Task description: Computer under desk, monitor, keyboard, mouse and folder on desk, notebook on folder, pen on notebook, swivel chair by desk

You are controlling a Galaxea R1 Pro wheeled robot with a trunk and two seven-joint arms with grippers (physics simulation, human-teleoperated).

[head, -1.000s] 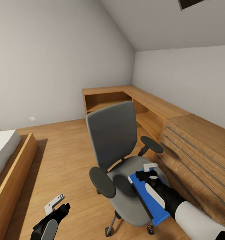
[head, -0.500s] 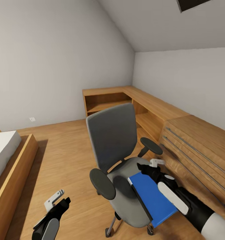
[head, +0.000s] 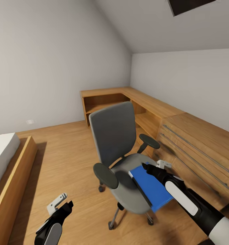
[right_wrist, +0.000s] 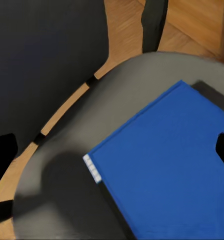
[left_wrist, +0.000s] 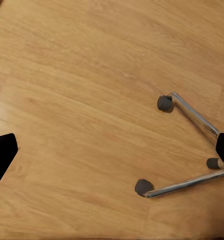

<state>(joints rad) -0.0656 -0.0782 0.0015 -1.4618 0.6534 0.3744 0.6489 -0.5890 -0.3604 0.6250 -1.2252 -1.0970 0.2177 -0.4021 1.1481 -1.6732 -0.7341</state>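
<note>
Now the folder lies flat on the chair seat, my right jaws hovering wide just above its far edge; next, drop and pinch it. Left jaws idle, spread.

Head high; right wrist close over swivel chair.

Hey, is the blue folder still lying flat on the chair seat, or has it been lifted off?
Lying flat on the seat. The folder rests closed on the swivel chair, with the right gripper at its far edge.
</note>
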